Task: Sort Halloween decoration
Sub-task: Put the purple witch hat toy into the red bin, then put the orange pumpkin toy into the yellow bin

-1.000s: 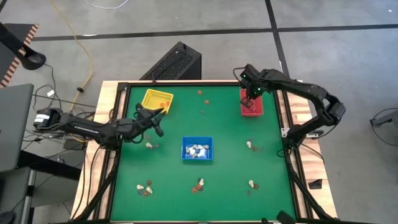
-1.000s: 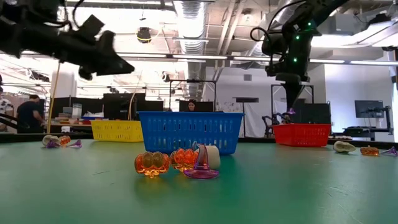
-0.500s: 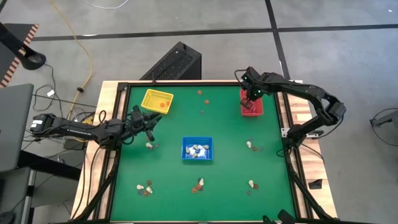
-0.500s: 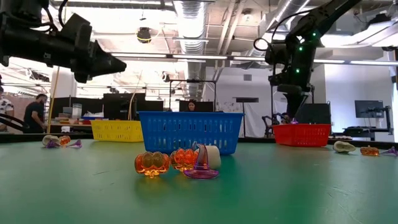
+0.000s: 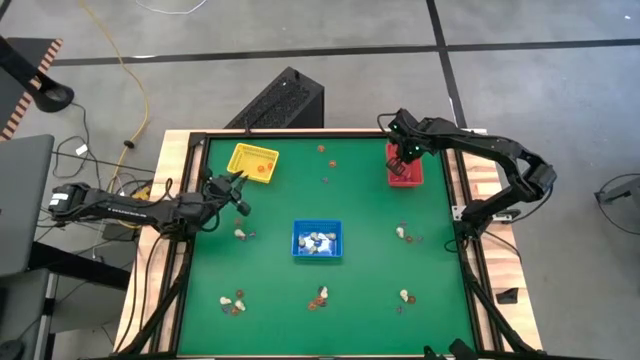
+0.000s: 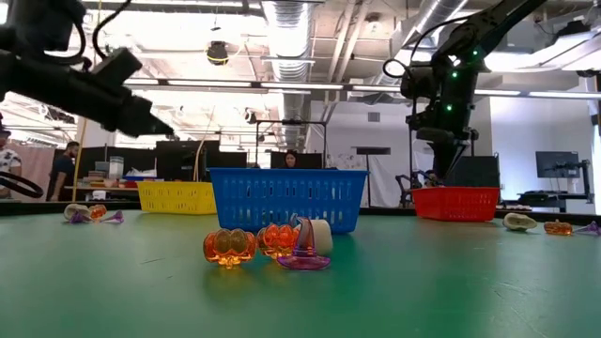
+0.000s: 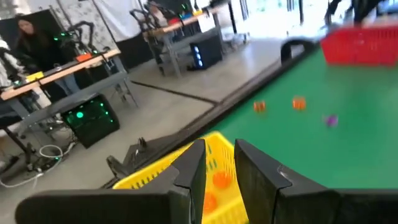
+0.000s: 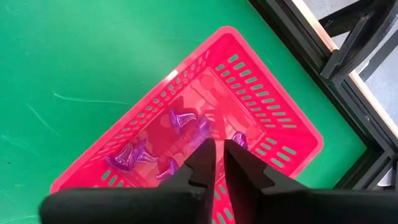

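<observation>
1. the right gripper (image 8: pixel 214 163) hangs over the red slotted plastic tray (image 5: pixel 404 177) at the far right of the green felt table (image 5: pixel 370 260). its two dark fingers (image 8: pixel 200 158) stand a narrow slit apart with nothing between them. small purple witch-hat trinkets (image 8: pixel 180 120) lie on the tray floor below.
2. the drop here looks done. the sound move is to lift straight up, clear of the tray walls, before swinging toward another cluster.
3. the left gripper (image 7: pixel 217 171) hovers just beside the yellow slotted plastic tray (image 5: pixel 252 160) at the far left, fingers a small gap apart and empty. orange pumpkin trinkets (image 7: pixel 219 180) sit inside that tray.
4. unsorted halloween decoration lies in loose clusters: one near the left gripper (image 5: pixel 242 234), two along the near edge (image 5: pixel 233 301) (image 5: pixel 319 296), two on the right side (image 5: pixel 405 234) (image 5: pixel 404 297), and a few strays at the far edge (image 5: pixel 327 162). whitish pieces fill the blue slotted plastic tray (image 5: pixel 317 241) at centre.
5. for the next pick, the cluster just beside the left gripper is the short reach; come down vertically onto one piece so its neighbours are not scattered.
6. open felt lies between the trays and clusters, so both arms have room. the raised black frame (image 5: pixel 468 240) borders the table close to the red tray, so the right arm should exit inward.
</observation>
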`<control>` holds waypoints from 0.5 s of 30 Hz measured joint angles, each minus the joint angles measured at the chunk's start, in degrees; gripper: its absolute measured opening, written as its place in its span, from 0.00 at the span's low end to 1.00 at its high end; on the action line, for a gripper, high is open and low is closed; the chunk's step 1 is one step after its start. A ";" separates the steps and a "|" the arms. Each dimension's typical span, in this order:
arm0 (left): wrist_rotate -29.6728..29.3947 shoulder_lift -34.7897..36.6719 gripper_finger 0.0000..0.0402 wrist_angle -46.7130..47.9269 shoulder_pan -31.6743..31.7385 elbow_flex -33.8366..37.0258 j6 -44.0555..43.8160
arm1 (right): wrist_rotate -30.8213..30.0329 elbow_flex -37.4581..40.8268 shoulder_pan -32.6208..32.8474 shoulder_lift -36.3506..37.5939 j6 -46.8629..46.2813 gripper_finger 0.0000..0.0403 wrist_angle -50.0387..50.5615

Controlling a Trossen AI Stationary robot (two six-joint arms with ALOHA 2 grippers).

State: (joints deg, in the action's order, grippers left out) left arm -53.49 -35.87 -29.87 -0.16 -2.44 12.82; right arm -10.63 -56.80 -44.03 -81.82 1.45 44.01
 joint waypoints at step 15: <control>11.35 -0.08 0.19 25.90 0.00 0.00 -1.26 | -0.02 -2.08 3.51 0.13 -5.00 0.53 -0.46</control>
State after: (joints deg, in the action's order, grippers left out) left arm -42.14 -35.94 -3.97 -0.16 -2.44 11.56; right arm -10.66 -58.88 -40.52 -81.69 -3.55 43.55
